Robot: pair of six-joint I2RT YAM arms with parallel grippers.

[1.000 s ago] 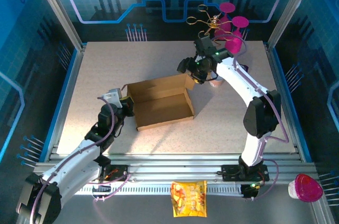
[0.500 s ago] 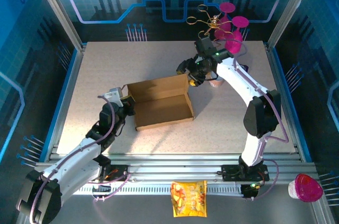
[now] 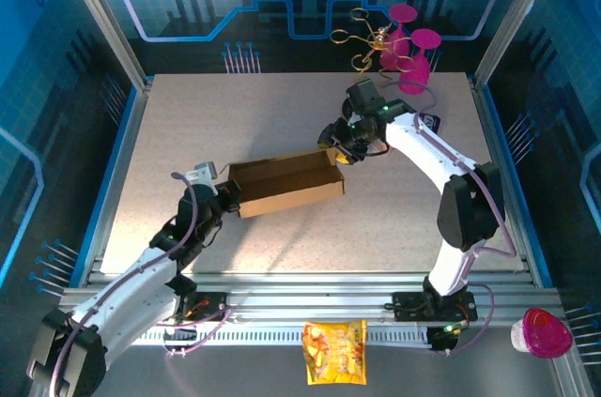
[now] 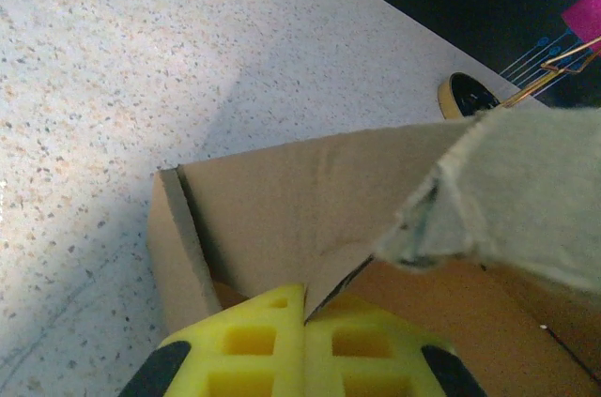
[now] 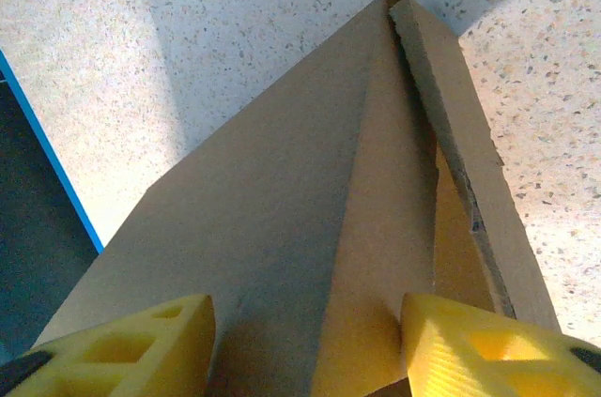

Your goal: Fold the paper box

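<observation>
At the near rail, off the desk, lies an orange-and-yellow snack packet (image 3: 335, 352), with a pink plastic cup (image 3: 543, 333) at the right corner; neither has any part in the job.

Further in, the left gripper (image 3: 225, 196) sits at the left end of the plain brown corrugated paper box (image 3: 286, 183), which lies near the middle of the speckled desk (image 3: 188, 125). In the left wrist view its yellow jaws are pressed together at the bottom edge, with a thin dark line of cardboard running up from the seam. I judge that they are clamped on the box's left end wall, holding the base steady.

The change is in the lid. A second ago it stood nearly upright along the far edge, leaving the tray wide open. Now it has swung forward and down, so that less of the inside shows from above, and the box looks like a narrow open channel. The right gripper (image 3: 335, 146) has followed it to the far right corner. In the right wrist view its jaws stand wide apart over the sloping lid panel, and seem to push rather than pinch.

The fold seems partway along, and what probably remains is pressing the lid flat and tucking its front flap.

Beyond the box, magenta upside-down goblets and a gold wire stand (image 3: 402, 45) sit at the far edge.
</observation>
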